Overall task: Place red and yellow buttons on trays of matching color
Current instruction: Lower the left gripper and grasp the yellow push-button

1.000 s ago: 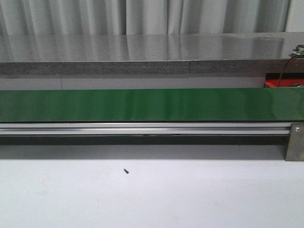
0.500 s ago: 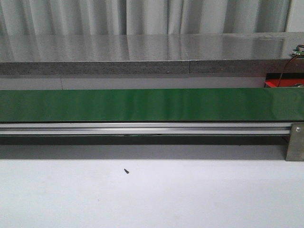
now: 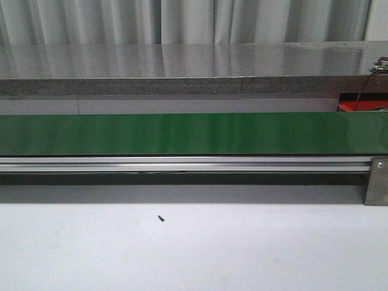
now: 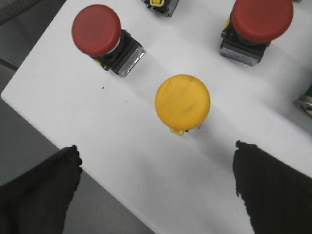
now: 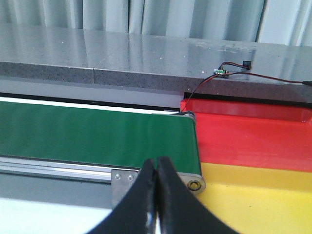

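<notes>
In the left wrist view a yellow button (image 4: 183, 102) stands on a white board (image 4: 97, 126), flanked by two red buttons (image 4: 96, 30) (image 4: 262, 18). My left gripper (image 4: 157, 161) is open above the board, its black fingers (image 4: 46, 180) wide apart, the yellow button just beyond the gap. In the right wrist view my right gripper (image 5: 157, 163) is shut on nothing, in front of the belt's end. Beyond it lie the red tray (image 5: 253, 134) and the yellow tray (image 5: 258, 195), side by side. A strip of the red tray (image 3: 357, 107) shows in the front view.
A green conveyor belt (image 3: 182, 133) on an aluminium rail (image 3: 182, 163) crosses the front view, a grey stone ledge (image 3: 182, 66) behind it. A small dark screw (image 3: 161, 218) lies on the white table. Another button's base (image 4: 161, 5) and a green-edged part (image 4: 304, 100) sit on the board.
</notes>
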`<state>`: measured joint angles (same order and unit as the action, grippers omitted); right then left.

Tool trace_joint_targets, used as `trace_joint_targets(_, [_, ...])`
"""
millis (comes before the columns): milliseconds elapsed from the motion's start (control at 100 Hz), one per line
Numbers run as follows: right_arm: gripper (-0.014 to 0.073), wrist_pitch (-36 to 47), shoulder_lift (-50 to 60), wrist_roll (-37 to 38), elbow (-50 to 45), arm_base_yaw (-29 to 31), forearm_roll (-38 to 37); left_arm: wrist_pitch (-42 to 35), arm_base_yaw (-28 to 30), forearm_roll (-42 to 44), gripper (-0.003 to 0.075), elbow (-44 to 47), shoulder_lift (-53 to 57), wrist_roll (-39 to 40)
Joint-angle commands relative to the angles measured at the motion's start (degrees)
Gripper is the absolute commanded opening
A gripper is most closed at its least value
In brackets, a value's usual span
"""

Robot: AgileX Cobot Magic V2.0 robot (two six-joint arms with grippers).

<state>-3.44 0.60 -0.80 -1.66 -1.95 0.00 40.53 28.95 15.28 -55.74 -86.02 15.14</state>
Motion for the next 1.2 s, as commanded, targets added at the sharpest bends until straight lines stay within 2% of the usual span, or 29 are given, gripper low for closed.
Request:
trace_joint_targets(0, [-0.0068,4.5,1.0,-0.1,1.0,0.3,-0.7,-2.5,0.0,0.3,0.0617,-2.8,-0.3,0.4])
trace_joint_targets(760, [-0.0068,4.5,1.0,-0.1,1.0,0.3,-0.7,-12.6,-0.6,-1.8,0.0617,-3.4,-10.2,-0.7])
trace_joint_targets(1190, [-0.0068,4.5,1.0,-0.1,1.0,0.3,-0.7,-13.4,-0.6,-1.6,0.0616,-4.1,-12.1,-0.7])
